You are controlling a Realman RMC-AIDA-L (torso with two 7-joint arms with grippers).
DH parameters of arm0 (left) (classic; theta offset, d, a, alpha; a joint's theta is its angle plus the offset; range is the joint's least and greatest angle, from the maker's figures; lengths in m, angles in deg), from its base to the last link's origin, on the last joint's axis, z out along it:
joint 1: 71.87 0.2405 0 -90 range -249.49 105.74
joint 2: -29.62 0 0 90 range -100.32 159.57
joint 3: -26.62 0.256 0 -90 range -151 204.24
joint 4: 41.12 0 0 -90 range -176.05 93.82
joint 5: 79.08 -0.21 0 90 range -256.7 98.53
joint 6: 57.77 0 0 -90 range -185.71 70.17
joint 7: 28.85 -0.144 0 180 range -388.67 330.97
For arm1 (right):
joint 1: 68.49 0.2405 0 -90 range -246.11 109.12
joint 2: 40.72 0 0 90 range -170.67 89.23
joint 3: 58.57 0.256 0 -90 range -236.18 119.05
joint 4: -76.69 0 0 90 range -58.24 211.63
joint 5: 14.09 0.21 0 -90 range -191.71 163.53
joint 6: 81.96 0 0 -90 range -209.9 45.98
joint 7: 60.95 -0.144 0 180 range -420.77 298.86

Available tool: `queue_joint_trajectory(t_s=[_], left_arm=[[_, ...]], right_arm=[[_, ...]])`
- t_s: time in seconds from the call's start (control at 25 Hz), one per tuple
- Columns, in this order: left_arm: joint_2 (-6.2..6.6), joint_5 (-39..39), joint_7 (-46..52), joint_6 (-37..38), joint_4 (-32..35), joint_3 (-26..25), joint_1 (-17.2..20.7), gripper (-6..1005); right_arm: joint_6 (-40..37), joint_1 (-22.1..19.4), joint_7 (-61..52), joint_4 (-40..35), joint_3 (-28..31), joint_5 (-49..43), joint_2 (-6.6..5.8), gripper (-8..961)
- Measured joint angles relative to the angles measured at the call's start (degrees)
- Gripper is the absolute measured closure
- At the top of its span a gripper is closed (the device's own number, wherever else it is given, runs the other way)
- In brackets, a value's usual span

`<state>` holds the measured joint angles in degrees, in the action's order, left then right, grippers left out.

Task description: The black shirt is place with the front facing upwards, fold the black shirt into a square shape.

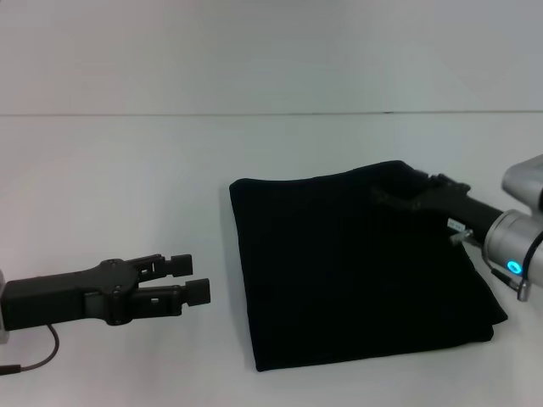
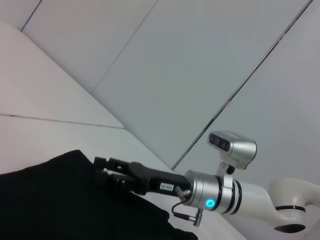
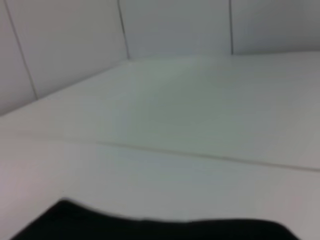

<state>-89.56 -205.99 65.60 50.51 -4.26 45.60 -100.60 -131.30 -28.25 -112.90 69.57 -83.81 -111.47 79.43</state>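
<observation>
Nearest, the left gripper (image 1: 193,277) hovers above the white desk (image 1: 127,178), fingers apart, holding nothing. The black cloth shirt (image 1: 348,263), print hidden, lies mid-desk as a near-square; no long axis is evident. At its far right corner sits the right gripper (image 1: 392,193); its fingers are open. Folding appears nearly finished; next comes gripping the cloth with both grippers.

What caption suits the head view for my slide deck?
Right claw at the far right corner of the folded shirt; left claw open above the table at the left.
</observation>
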Motion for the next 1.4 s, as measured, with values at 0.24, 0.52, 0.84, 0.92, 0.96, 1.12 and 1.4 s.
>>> queue_joint_trajectory(t_s=[0.24, 0.52, 0.84, 0.92, 0.96, 1.12, 1.4], left_arm=[[0.8, -0.39, 12.42, -1.38, 0.13, 0.29, -1.2, 62], [2.08, -2.52, 28.13, -5.24, 0.36, 0.6, -3.59, 62], [1.38, -7.05, 49.52, -19.68, -0.81, 6.29, -6.51, 64], [1.06, -7.07, 50.53, -21.98, -1.82, 7.35, -7.6, 64], [1.06, -7.07, 50.53, -21.98, -1.82, 7.35, -7.6, 64], [0.51, -7.46, 50.77, -25.7, -5.37, 9.36, -10.75, 65], [-0.41, -7.49, 52.59, -30.09, -7.42, 10.82, -12.92, 66]], right_arm=[[-15.75, -5.8, 0.0, -5.68, -0.68, 2.42, -0.36, 39], [-32.76, -13.6, 0.26, -13.99, -5.27, -4.28, -0.63, 38], [-35.74, -16.68, 2.92, -15.31, -7.46, -12.65, -0.42, 38], [-35.62, -16.89, 3.9, -15.08, -7.48, -13.89, -0.37, 38], [-35.6, -17.01, 4.24, -15.06, -7.48, -14.42, -0.38, 38], [-35.63, -17.53, 4.46, -15.44, -7.31, -15.34, -0.38, 38], [-35.75, -17.75, 4.49, -15.7, -7.13, -15.46, -0.53, 38]])
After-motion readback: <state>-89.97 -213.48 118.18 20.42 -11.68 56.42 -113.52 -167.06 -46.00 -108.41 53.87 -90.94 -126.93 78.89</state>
